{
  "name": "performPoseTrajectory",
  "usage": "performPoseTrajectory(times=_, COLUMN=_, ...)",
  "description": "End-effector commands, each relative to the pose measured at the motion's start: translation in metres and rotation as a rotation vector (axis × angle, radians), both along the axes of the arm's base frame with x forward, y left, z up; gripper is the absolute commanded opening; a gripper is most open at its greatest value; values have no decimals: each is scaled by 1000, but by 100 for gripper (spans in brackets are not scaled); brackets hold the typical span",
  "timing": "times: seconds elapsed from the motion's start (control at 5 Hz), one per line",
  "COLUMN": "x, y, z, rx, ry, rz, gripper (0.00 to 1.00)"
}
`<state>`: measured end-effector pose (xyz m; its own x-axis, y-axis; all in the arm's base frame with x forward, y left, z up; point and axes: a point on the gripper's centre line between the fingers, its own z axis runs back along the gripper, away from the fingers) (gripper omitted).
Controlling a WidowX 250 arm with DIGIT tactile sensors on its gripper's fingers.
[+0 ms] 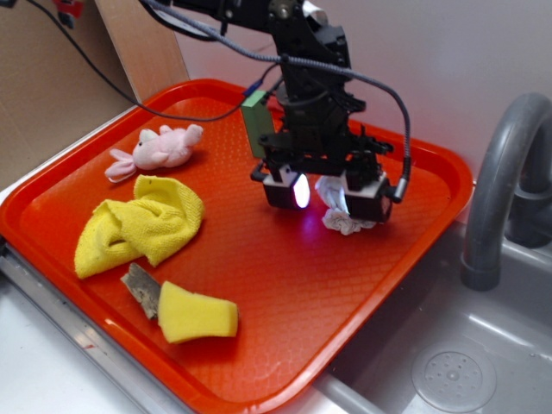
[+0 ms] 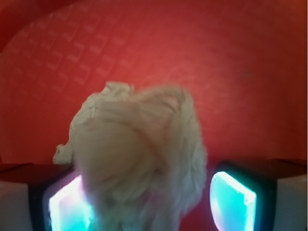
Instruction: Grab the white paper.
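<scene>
Sponge (image 1: 197, 314): nearest thing in the exterior view, a yellow block at the front of the tray (image 1: 259, 285), with a grey scrap (image 1: 141, 289) touching its left end.
Cloth (image 1: 142, 224): yellow, bunched, on the left half of the tray, behind the sponge.
Paper (image 1: 341, 211): crumpled white wad on the right half of the tray, well apart from the cloth and the sponge.
Tool (image 1: 332, 197): directly over the paper, fingers pointing down; one lit pad stands on each side of the wad.
Paper relative to tool: off-centre between the pads. In the wrist view the paper (image 2: 139, 159) fills the gap and leans toward the left pad (image 2: 67, 207); a strip of red tray shows between it and the right pad (image 2: 231, 197).
Tool state: fully open about the paper. Contact on the left side looks likely; contact on the right is not evident, and the paper is not yet held.
Paper axis: no clear long axis; the wad is roughly round, with a ragged tuft showing below the pads in the exterior view. It rests on the tray.
Judgement: closing across the present gap would suffice; no turning appears needed.
Toy (image 1: 155, 151): pink plush, at the far left of the tray.
Tap (image 1: 504, 190): grey, beyond the tray's right edge, over the sink (image 1: 448, 362).
</scene>
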<state>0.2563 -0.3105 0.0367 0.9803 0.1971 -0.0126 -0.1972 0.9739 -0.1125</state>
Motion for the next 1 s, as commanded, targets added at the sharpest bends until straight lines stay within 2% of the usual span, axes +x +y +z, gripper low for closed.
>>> performPoseTrajectory(times=0.0, x=3, y=-10, z=15, rx=-25, ry=-34, rz=-6, gripper=100)
performPoseTrajectory(times=0.2, x=3, y=-9, z=13, rx=-7, ry=-41, rz=-7, gripper=0)
performPoseTrajectory(times=0.6, x=3, y=-7, z=11, rx=3, ry=-42, rz=-6, gripper=0)
performPoseTrajectory(times=0.8, x=-1, y=6, z=15, rx=44, ry=-23, rz=32, gripper=0)
